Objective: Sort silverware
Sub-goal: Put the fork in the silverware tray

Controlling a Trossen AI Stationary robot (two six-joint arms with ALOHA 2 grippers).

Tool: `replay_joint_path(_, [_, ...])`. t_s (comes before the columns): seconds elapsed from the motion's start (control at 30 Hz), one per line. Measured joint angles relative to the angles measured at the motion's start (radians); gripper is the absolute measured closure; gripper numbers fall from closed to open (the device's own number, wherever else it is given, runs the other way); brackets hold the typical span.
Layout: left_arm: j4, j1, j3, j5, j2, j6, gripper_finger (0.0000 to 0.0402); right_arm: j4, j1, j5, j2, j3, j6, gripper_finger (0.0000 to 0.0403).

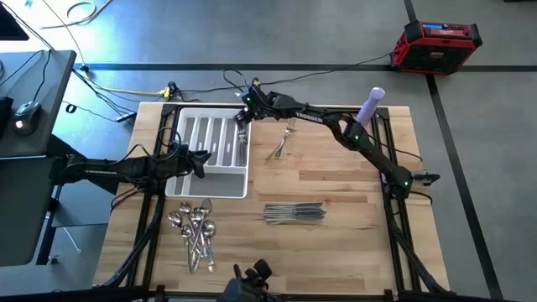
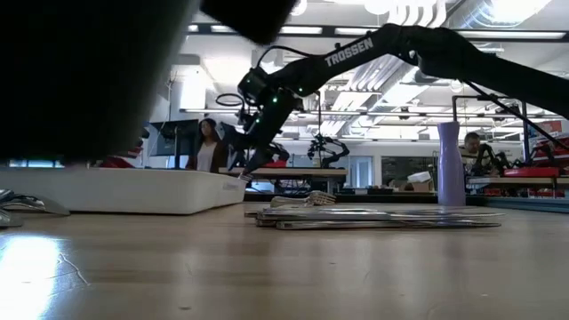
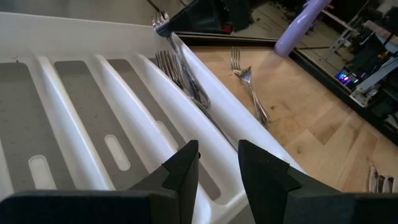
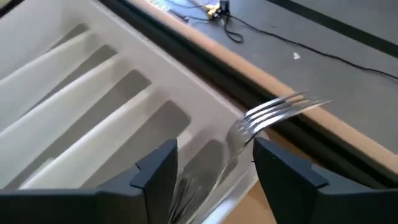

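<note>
Your right gripper (image 1: 243, 117) is over the far right corner of the white tray (image 1: 186, 186), jaws apart, and a fork (image 4: 273, 115) rests tilted against the tray's wall between them, tines up over the rim. I can't tell whether either jaw touches it. Under it, in the rightmost compartment, more forks (image 3: 177, 71) lie stacked; I can't count them exactly. The other four compartments show only bare liner.

Your left gripper (image 1: 204, 159) hovers over the middle of the tray, jaws part way open.

Out on the tabletop (image 1: 352, 252): two loose forks (image 1: 285, 138) just right of the tray, crossed over each other. A tight bundle of knives (image 1: 294, 215) lies toward the front, too packed to count. A heap of spoons (image 1: 193, 231) sits below the tray, at least six bowls showing. One purple bottle (image 1: 370, 105) stands upright at the far edge.
</note>
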Motion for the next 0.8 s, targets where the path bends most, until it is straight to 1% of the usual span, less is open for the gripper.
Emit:
replay_joint_path(0.07, [0.0, 0.0, 0.0, 0.0, 0.0, 0.0, 0.0304, 0.032, -0.003, 0.019, 0.014, 0.0, 0.011, 0.0229])
replay_joint_path(0.2, [0.0, 0.0, 0.0, 0.0, 0.0, 0.0, 0.0304, 0.095, -0.003, 0.002, 0.03, 0.0, 0.024, 0.0258])
replay_joint_path(0.37, [-0.001, 0.0, 0.0, 0.0, 0.0, 0.001, 0.0304, 0.1, -0.001, -0.018, 0.068, 0.001, 0.055, 0.0302])
replay_joint_path(0.47, [-0.001, 0.0, 0.0, 0.0, 0.0, 0.007, 0.0304, 0.102, -0.002, -0.02, 0.07, 0.001, 0.047, 0.0335])
replay_joint_path(0.6, [-0.005, 0.0, 0.0, 0.0, 0.0, 0.007, 0.0304, 0.113, 0.005, 0.001, 0.072, 0.001, 0.039, 0.039])
replay_joint_path(0.7, [-0.007, 0.0, 0.0, 0.0, 0.0, 0.008, 0.0304, 0.097, 0.024, 0.042, 0.074, 0.033, 0.016, 0.0397])
replay_joint_path(0.8, [-0.008, 0.0, 0.0, 0.0, 0.0, 0.008, 0.0304, 0.112, 0.047, 0.096, 0.057, 0.035, -0.027, 0.0401])
